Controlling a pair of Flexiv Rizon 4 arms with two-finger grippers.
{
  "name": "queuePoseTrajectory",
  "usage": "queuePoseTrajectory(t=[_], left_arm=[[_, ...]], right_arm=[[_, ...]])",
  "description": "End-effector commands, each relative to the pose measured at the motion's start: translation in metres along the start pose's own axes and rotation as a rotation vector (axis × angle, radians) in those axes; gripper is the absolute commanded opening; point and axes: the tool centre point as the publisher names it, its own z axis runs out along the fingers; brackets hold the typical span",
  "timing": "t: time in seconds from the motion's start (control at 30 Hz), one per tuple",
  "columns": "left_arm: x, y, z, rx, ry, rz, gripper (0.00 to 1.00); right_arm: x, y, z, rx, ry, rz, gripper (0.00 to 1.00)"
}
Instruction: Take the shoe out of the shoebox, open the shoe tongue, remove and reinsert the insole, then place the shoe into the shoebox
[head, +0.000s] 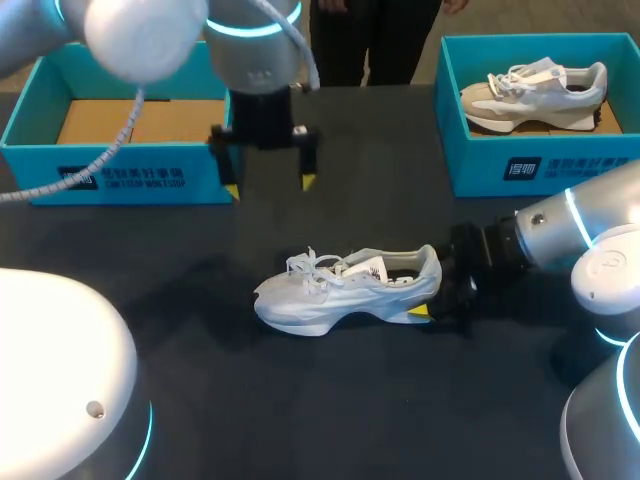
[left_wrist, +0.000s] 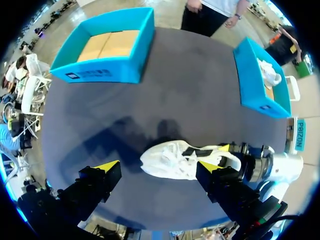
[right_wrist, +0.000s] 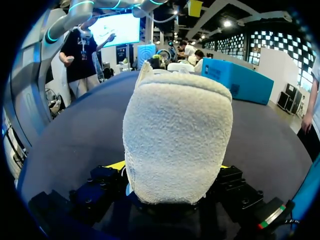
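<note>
While the right gripper (head: 430, 302) clamps the shoe (head: 345, 290) mid-table, the left gripper (head: 270, 186) hovers wide open.

Shoe (head: 345, 290) on table (head: 400, 200); left shoebox (head: 120, 170), right shoebox (head: 540, 165) behind

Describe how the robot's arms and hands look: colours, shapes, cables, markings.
Both the left arm and right arm are rounded, white-grey, with glowing cyan rings at the joints. A grey ribbed cable runs along the left arm. The left hand and right hand are black, blocky, two-fingered, yellow-tipped.
</note>
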Motion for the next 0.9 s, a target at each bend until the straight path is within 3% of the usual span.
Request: queuePoseTrajectory(t=[0.03, 0.47, 0.9], left_arm=[[0.017, 0.005, 0.019, -0.013, -0.010, 0.018, 1.00], [0.058, 0.029, 0.055, -0.069, -0.005, 0.141, 1.00], [0.086, 0.038, 0.079, -0.063, -0.008, 0.230, 1.00]], right_arm=[[0.000, -0.001, 0.007, 0.002, 0.002, 0.000, 0.00], [0.000, -0.001, 0.007, 0.002, 0.002, 0.000, 0.00], [0.000, -0.001, 0.007, 0.002, 0.002, 0.000, 0.00]])
